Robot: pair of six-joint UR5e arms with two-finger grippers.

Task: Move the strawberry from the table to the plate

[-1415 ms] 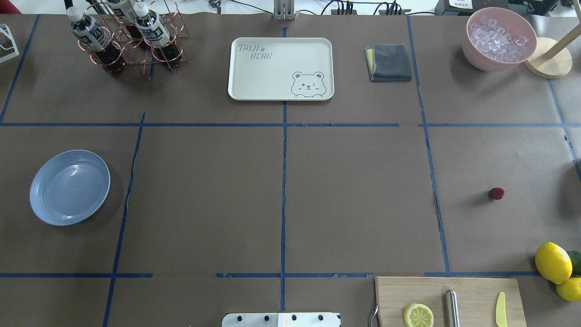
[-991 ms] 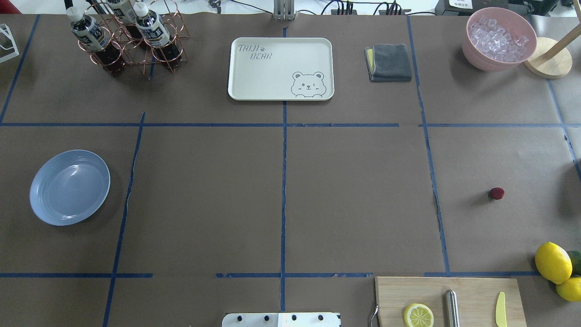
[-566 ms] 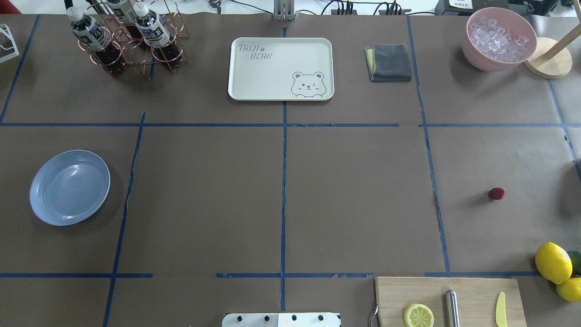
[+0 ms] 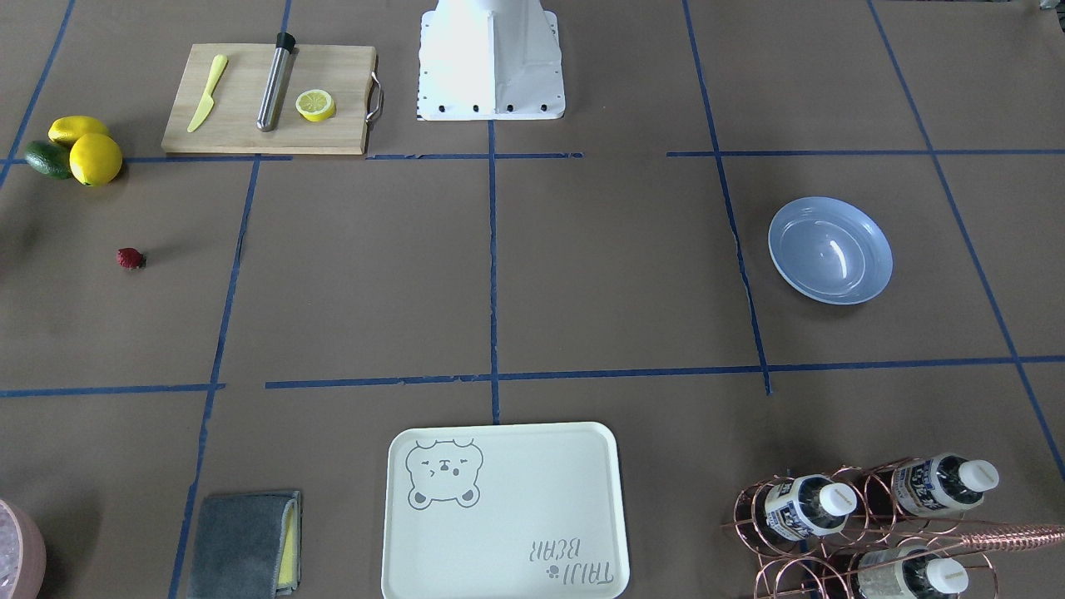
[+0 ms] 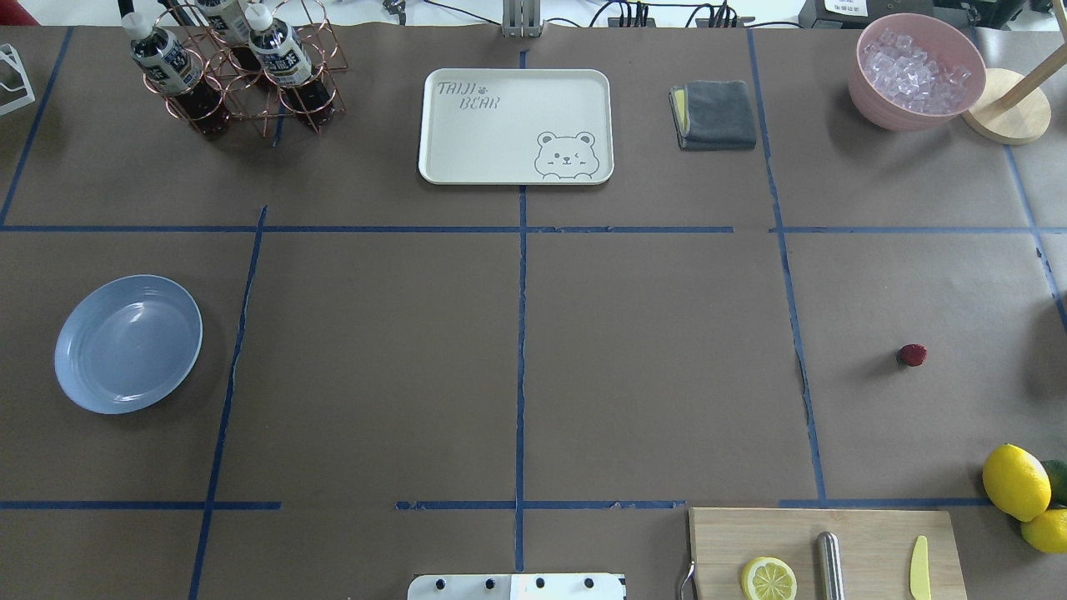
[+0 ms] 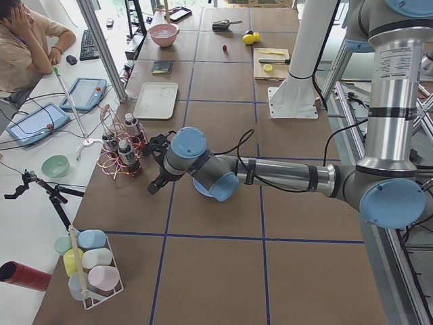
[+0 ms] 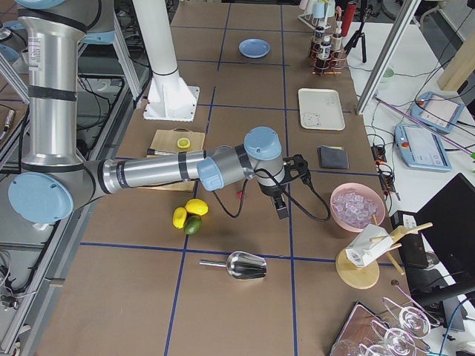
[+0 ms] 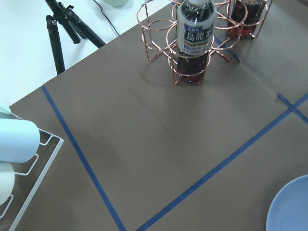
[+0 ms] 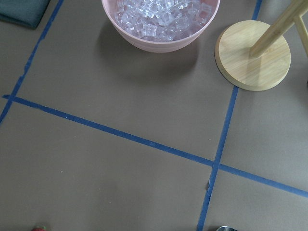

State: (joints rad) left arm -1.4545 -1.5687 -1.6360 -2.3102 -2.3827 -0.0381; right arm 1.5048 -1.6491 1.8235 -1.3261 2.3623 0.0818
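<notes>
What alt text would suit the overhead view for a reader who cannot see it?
A small red strawberry lies on the brown-papered table at far right; the blue plate sits empty at far left. A cream bear-printed tray lies at top centre.

Only text I can really read is on the tray (image 5: 515, 125), top centre of the overhead view: "TAIJI BEAR" in its upper left corner. In the front-facing view the same words sit upside down, bottom centre. The bottle (image 8: 194, 33) at the top of the left wrist view has a printed label, too small to read for sure.
</notes>
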